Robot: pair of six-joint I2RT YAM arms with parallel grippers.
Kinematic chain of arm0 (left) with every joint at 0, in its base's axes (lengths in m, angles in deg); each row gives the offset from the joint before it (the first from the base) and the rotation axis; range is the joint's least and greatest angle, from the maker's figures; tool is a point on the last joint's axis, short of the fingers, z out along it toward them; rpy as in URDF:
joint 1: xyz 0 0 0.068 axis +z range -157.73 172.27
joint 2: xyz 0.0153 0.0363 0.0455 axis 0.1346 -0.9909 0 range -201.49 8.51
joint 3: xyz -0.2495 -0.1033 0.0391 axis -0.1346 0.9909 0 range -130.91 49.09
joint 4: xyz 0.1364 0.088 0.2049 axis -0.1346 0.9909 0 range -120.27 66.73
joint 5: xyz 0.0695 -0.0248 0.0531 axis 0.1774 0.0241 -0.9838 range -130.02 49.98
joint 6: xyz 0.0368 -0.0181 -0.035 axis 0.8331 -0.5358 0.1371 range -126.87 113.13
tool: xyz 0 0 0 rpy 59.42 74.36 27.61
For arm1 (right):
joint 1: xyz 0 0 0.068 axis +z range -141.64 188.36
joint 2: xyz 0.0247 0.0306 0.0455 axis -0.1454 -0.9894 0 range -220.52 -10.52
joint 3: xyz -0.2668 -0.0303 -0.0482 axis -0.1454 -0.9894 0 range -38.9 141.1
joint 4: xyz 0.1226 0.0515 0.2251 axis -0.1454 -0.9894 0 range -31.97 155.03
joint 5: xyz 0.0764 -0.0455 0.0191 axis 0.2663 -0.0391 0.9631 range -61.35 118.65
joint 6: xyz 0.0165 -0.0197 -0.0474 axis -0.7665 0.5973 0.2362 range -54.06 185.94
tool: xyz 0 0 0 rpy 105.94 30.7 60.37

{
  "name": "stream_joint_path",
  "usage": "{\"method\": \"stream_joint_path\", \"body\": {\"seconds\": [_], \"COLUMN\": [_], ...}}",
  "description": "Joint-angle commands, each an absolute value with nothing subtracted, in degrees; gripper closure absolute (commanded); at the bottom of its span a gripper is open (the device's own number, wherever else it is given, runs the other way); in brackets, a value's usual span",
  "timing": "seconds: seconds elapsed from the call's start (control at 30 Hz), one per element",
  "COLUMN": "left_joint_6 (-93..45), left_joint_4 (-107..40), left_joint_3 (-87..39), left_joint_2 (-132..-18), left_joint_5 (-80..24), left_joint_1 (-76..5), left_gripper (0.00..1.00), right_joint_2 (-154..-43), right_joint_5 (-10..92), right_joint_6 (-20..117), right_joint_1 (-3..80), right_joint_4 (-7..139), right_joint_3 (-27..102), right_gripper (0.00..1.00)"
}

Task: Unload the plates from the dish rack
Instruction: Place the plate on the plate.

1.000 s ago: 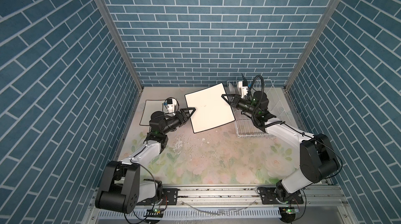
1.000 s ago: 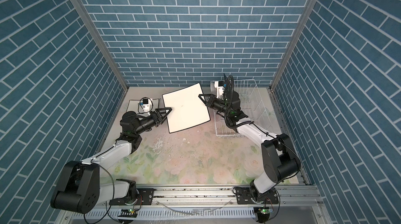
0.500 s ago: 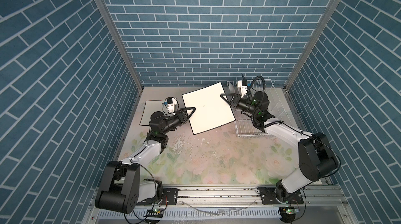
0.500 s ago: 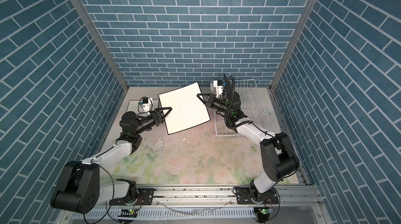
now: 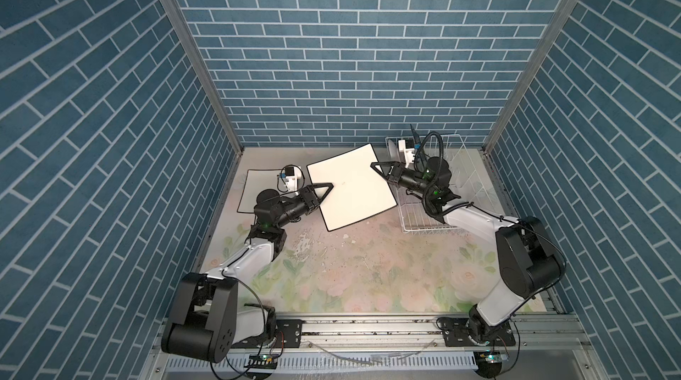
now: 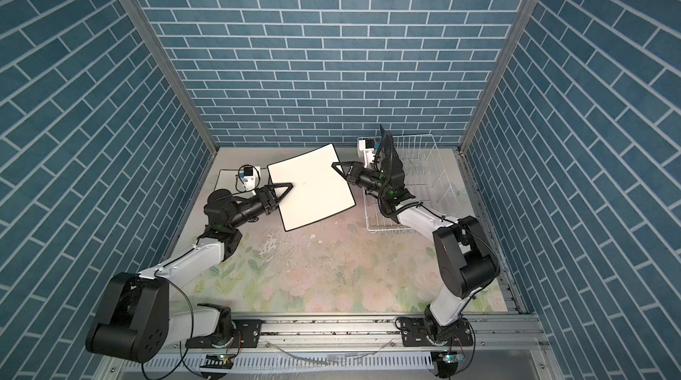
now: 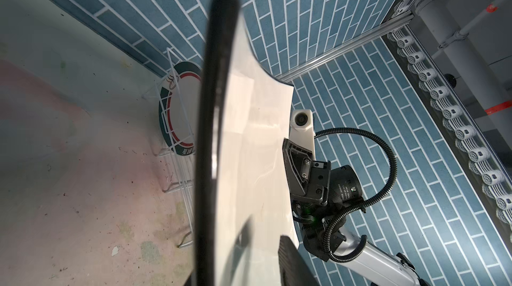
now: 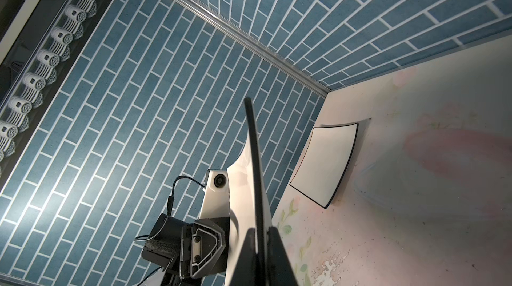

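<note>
Since plate (image 5: 350, 190) moved leftward, R end effector (image 5: 373, 165) pinches it, L end effector (image 5: 331, 185) closing, grip unclear.

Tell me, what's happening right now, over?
Right gripper shut on square plate, airborne. Left gripper astride opposite edge, grip unclear. Round plate still in dish rack. Nothing blocking.

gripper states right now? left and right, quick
Left gripper: fingers straddle the edge of the square white plate; cannot tell if clamped.
Right gripper: shut on that plate's opposite edge.
</note>
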State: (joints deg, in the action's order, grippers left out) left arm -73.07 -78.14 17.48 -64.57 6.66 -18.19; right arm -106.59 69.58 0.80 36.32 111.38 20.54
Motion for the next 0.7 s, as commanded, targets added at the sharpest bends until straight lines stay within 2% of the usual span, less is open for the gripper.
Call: {"method": "stream_joint_path", "body": {"seconds": [0.0, 0.17, 0.47, 0.53, 0.6, 0.67], "left_joint_6": [-72.5, -72.5, -72.2, -71.9, -72.4, -73.6], "left_joint_4": [-79.8, -79.8, -79.7, -79.1, -79.6, -81.0], "left_joint_3": [18.3, 18.3, 18.2, 17.5, 16.8, 16.5], "left_joint_2": [-64.0, -64.0, -63.2, -63.2, -63.3, -63.2], "left_joint_5": [7.4, 7.2, 6.4, 6.6, 7.2, 7.5], "left_joint_1": [-18.5, -18.5, -18.5, -18.5, -18.5, -18.5], "left_gripper": [0.68, 0.77, 1.00, 1.00, 1.00, 1.00], "right_joint_2": [-106.1, -106.6, -107.4, -107.6, -107.6, -107.6], "right_joint_5": [71.4, 71.9, 72.9, 73.1, 73.1, 73.2], "right_joint_6": [-8.1, -8.2, -8.3, -8.2, -8.3, -8.3], "right_joint_1": [36.6, 36.9, 36.9, 36.9, 36.9, 36.8], "right_joint_4": [122.0, 122.2, 122.9, 122.8, 122.7, 122.7], "right_joint_3": [25.0, 25.6, 25.7, 26.0, 26.0, 25.9], "right_gripper": [1.00, 1.00, 1.00, 1.00, 0.86, 0.76]}}
